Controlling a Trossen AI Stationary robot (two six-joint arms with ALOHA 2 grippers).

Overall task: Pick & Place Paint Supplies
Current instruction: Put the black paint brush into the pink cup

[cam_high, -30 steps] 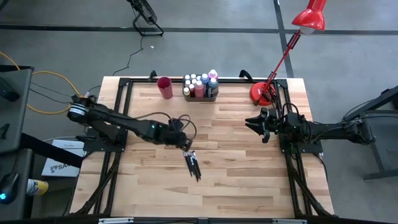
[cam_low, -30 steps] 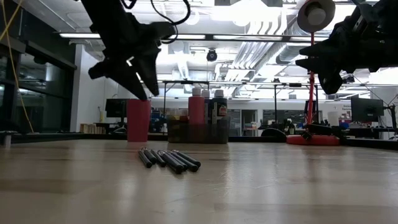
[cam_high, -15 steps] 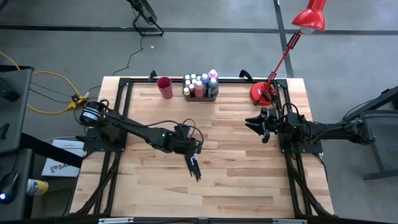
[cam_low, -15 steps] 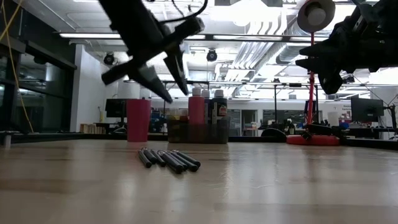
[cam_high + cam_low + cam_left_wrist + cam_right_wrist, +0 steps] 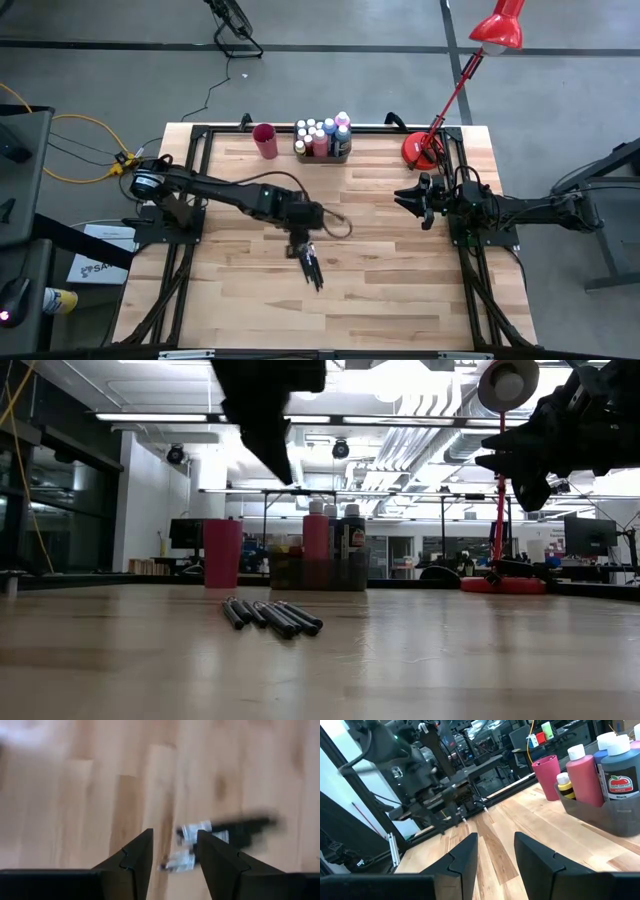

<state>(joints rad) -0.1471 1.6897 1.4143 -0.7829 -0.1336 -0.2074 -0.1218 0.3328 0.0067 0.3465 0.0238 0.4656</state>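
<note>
Left arm poised above the paintbrushes, right arm parked.

High view: the left gripper (image 5: 301,243) hangs over the paintbrushes (image 5: 312,268) lying mid-table; paint bottles (image 5: 323,136) sit in the grey tray (image 5: 322,155) beside the red cup (image 5: 265,140). Low view: brushes lie flat, untouched. Wrist views: left fingers (image 5: 131,862) spread, empty; right gripper (image 5: 495,855) spread, empty.

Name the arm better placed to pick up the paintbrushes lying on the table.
Left. The left gripper hangs open right above the paintbrushes, which show between its fingers in its wrist view. The right gripper waits far off, near the table's right edge.
</note>
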